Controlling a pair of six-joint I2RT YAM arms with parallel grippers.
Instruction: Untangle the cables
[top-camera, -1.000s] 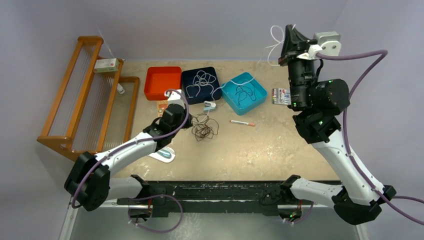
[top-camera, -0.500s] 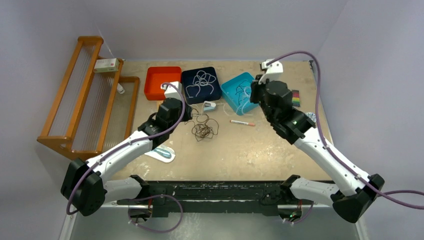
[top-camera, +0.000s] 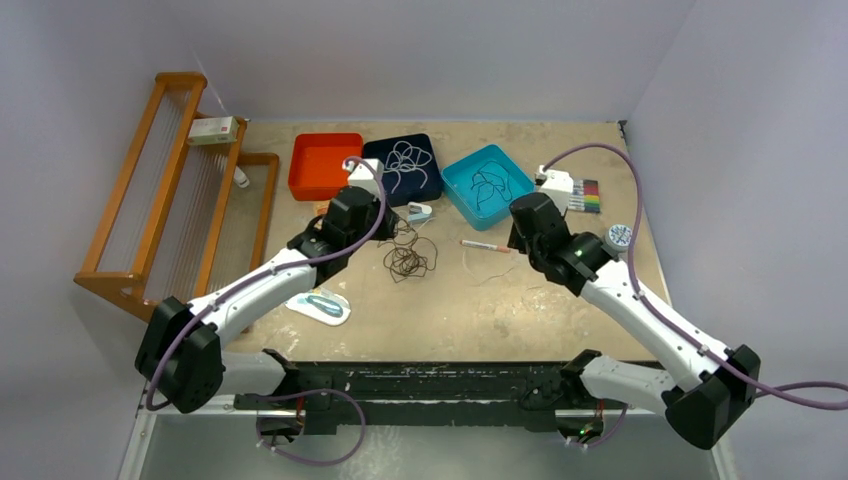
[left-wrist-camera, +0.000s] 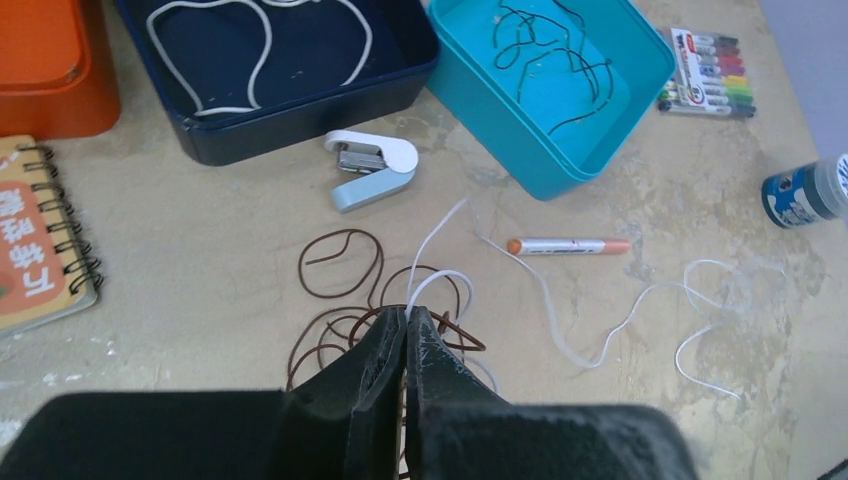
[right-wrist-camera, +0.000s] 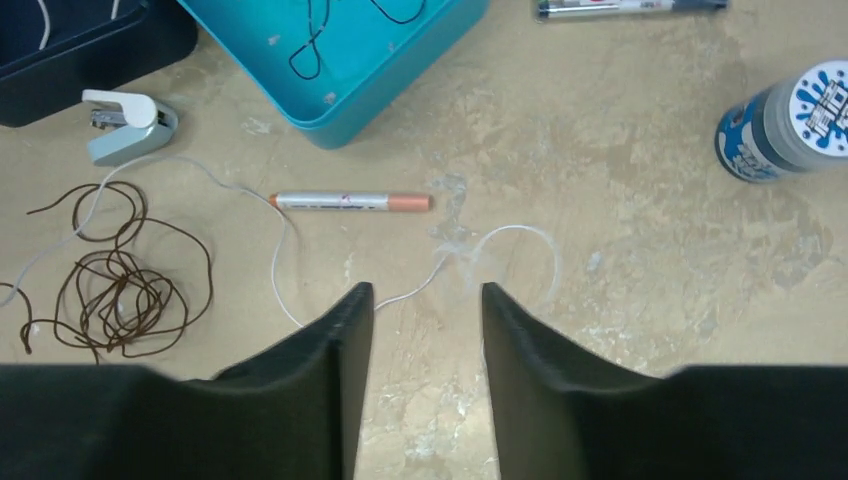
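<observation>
Three views logged, and each one fills gaps left by the others. From the top camera both sets of fingers are hidden under the wrist housings, so I read them off the wrist cameras. Left wrist view: the left gripper (left-wrist-camera: 406, 318) has its fingers pressed together, tips high over the brown cable (left-wrist-camera: 340, 268), which lies in a loose tangle on the surface (left-wrist-camera: 200, 250). A loop of the loose white cable (left-wrist-camera: 596, 364) runs right up to the tips, but I cannot tell whether it is pinched. Right wrist view: the right gripper (right-wrist-camera: 427, 300) has its fingers spread apart above the surface. A stretch of that white cable shows in the gap, lying flat. From there it trails toward the stapler (right-wrist-camera: 125, 120), passing the tip of the pen (right-wrist-camera: 350, 201). This view crops the teal tray (left-wrist-camera: 500, 115) to one corner. The left wrist view shows most of it, with the black cables (left-wrist-camera: 550, 60) inside, and a second white cable (left-wrist-camera: 262, 55) in the navy tray (left-wrist-camera: 300, 135) beside it. The marker set (left-wrist-camera: 710, 85) is clearest there too. The paint jar (right-wrist-camera: 785, 120) is sharpest from the right wrist. Only the top view takes in the wooden rack (top-camera: 150, 220) at far left.
</observation>
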